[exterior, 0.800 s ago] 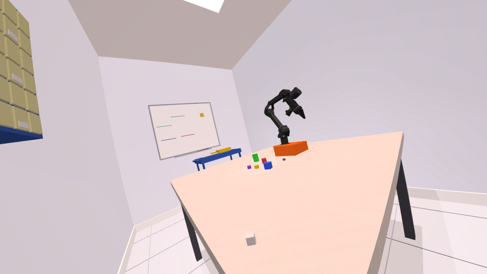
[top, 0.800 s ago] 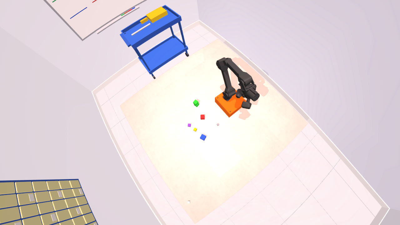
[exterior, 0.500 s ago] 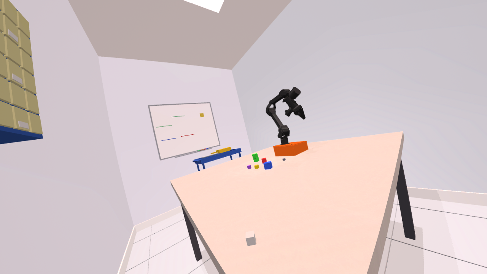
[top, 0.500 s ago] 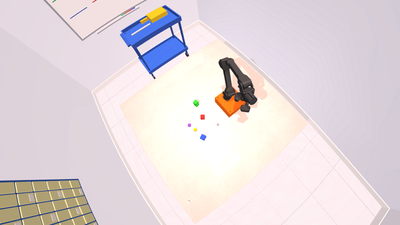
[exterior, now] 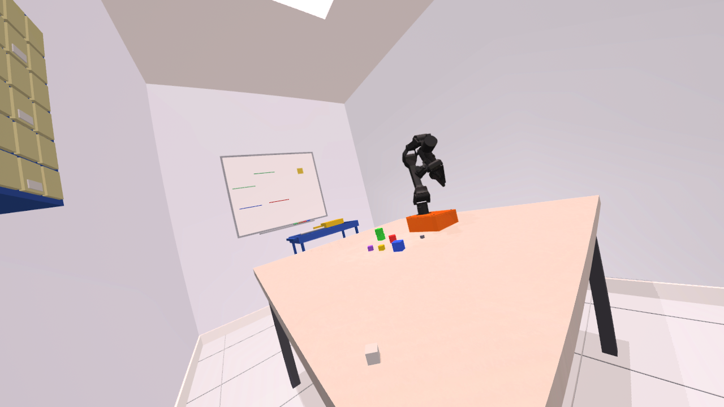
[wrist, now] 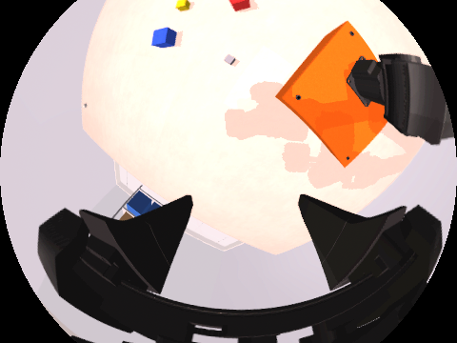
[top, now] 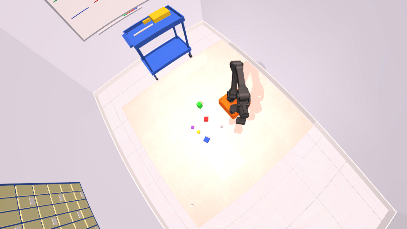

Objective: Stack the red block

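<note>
The pale peach, wood-like table top [exterior: 455, 283] is smooth and matt, with a soft bright sheen at its middle in the top view. On it, the small red plastic-looking block [top: 206, 119] has flat, evenly coloured, matt faces, and so does the green tower of two like blocks [top: 199, 104] beyond the red block. Beside the red block, the flat orange base plate [top: 226, 106] is smooth and unshiny. The dark grey, hard-plastic-looking gripper [wrist: 244, 235] above that plate is matt; its fingers show sharp, smooth facets
</note>
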Controlling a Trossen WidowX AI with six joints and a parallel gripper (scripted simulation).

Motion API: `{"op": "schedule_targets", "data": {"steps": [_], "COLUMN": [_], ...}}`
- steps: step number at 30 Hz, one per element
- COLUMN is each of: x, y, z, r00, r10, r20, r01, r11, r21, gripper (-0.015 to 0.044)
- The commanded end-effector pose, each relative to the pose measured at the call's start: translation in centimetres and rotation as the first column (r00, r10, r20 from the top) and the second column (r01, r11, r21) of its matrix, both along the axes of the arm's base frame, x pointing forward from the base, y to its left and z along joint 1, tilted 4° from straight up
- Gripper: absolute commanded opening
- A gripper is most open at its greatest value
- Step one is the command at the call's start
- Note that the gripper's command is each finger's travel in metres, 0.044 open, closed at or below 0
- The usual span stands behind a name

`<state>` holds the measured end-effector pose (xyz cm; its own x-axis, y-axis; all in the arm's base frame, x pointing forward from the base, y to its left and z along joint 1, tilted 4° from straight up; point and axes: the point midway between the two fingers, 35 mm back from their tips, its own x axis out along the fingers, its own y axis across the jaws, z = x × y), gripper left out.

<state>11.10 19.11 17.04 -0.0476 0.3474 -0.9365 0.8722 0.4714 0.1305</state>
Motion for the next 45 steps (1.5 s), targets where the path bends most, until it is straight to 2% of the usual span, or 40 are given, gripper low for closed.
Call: {"op": "schedule_targets", "data": {"steps": [1, 6, 22, 39, 45], "x": [2.4, 5.4, 13.1, 16.1, 16.0], "y": [-1.0, -2.7, -10.6, -22.2, -23.1], "z": [-1.5, -2.9, -7.3, -12.9, -13.0], "r00": [1.0, 0.999, 0.985, 0.957, 0.954], "r10": [-0.003, -0.012, 0.126, 0.289, 0.299], "r20": [0.022, 0.049, 0.119, 0.032, 0.023], "r01": [0.004, 0.017, -0.098, -0.265, -0.277], "r11": [0.999, 0.996, 0.972, 0.914, 0.91], "r21": [-0.048, -0.093, -0.211, -0.308, -0.31], "gripper": [0.044, 0.044, 0.044, 0.044, 0.044]}}
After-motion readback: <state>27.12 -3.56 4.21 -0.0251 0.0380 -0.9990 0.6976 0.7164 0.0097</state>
